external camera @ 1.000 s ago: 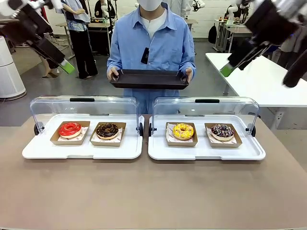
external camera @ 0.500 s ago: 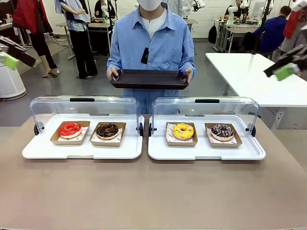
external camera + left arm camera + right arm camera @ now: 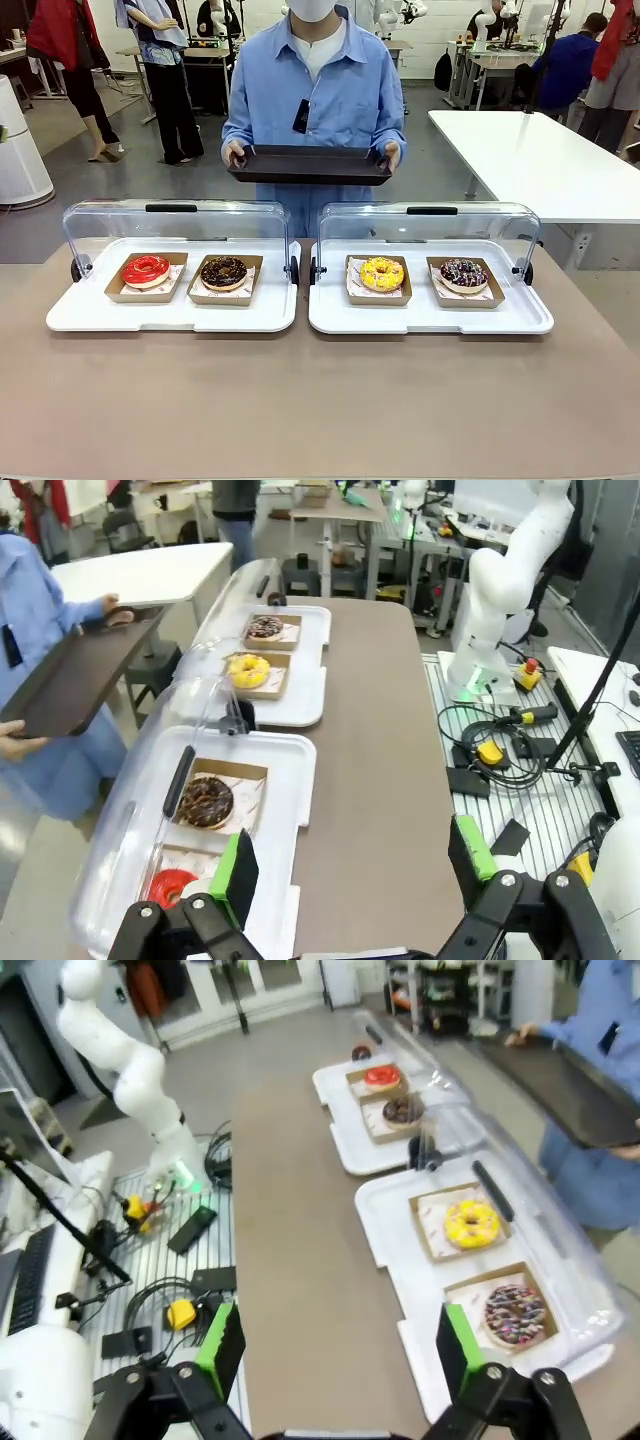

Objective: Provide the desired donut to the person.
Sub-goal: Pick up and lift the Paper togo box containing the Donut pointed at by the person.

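Observation:
The person [image 3: 315,80] in a light blue shirt stands at the far side, holding a dark empty tray [image 3: 310,165] in both hands. Four donuts lie in paper trays: red [image 3: 146,269], chocolate [image 3: 223,271], yellow [image 3: 382,272] and dark sprinkled [image 3: 463,273]. My left gripper [image 3: 352,865] hangs open high above the table's left end, left of the red donut [image 3: 170,887] and chocolate donut [image 3: 206,801]. At the table's other end my right gripper [image 3: 338,1348] is open and high, near the sprinkled donut [image 3: 515,1312] and yellow donut [image 3: 471,1222]. Both hold nothing.
The donuts sit on two white serving trays [image 3: 80,315] [image 3: 520,318], whose clear lids [image 3: 175,222] are tipped back toward the person. Bare brown tabletop [image 3: 320,400] lies in front of them. A white side table [image 3: 540,160] stands at the right. Cables and controllers [image 3: 500,750] lie beside the arm bases.
Both arms have swung outward, leaving the front view: the left to the left, the right to the right. The person, tray and donuts have not moved.

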`<state>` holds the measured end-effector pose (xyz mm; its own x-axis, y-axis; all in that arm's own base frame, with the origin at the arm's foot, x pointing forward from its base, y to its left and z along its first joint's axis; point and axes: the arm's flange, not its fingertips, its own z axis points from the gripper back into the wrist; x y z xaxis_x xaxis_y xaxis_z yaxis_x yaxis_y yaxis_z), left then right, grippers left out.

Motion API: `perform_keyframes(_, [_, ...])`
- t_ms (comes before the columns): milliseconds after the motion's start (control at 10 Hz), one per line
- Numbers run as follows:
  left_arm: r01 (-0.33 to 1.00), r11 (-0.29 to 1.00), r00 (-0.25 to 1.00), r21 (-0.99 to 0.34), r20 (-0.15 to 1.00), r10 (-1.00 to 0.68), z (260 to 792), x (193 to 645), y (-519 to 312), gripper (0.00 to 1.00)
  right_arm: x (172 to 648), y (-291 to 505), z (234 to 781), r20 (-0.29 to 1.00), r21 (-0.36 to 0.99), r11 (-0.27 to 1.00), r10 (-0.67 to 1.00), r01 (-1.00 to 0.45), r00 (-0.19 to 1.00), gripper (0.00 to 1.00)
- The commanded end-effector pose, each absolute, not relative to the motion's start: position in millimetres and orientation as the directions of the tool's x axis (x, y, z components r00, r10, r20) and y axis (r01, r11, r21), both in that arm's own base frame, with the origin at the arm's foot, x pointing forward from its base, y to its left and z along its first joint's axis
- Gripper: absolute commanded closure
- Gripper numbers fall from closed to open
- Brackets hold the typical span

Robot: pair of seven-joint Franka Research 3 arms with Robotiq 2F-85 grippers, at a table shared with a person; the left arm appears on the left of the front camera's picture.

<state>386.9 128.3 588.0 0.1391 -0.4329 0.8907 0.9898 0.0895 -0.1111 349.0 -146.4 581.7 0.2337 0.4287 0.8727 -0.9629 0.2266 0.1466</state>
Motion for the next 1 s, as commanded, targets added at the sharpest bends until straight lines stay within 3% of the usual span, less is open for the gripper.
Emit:
perform_keyframes(0, [0.984, 0.155, 0.143, -0.084, 0.894, -0.425, 587.5, 375.6, 142.1, 0.0, 342.6, -156.2, 578.4, 0.909, 0.12, 0.217, 0.368, -0.969, 0.196, 0.0])
perform_keyframes(600, [0.946, 0.308, 0.235, -0.101, 0.869, -0.435, 581.4, 357.8, 176.4, 0.0, 329.1, -177.1, 571.3, 0.897, 0.141, 0.282, 0.369, -0.949, 0.242, 0.0])
perform_keyframes(900, [0.956, 0.273, 0.217, -0.104, 0.879, -0.424, 581.1, 363.9, 183.9, 0.0, 332.2, -179.4, 574.4, 0.894, 0.147, 0.289, 0.372, -0.946, 0.252, 0.0])
